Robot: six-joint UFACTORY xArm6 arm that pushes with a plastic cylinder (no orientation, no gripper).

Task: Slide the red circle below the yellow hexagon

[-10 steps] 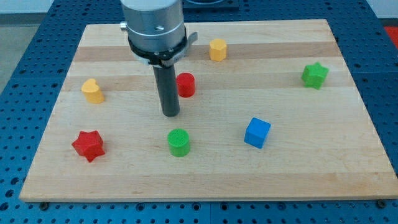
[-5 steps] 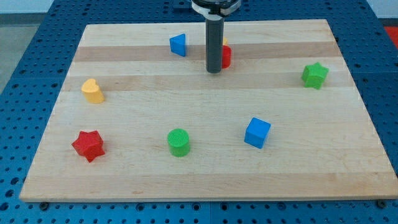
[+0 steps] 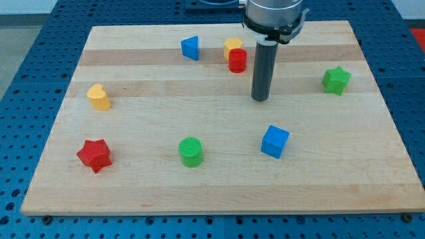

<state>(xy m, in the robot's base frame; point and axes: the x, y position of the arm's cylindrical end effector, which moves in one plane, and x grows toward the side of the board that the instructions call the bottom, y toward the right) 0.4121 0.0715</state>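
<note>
The red circle stands near the view's top, touching the yellow hexagon and just below and slightly right of it. My tip rests on the board below and to the right of the red circle, apart from it. The rod rises from the tip toward the view's top edge.
A blue triangle sits left of the hexagon. A green star is at the right, a blue cube below my tip, a green circle at lower centre, a red star at lower left, a yellow heart-like block at left.
The red circle went up and to the right until it stood against the yellow hexagon. My tip then left it and moved down and right.
</note>
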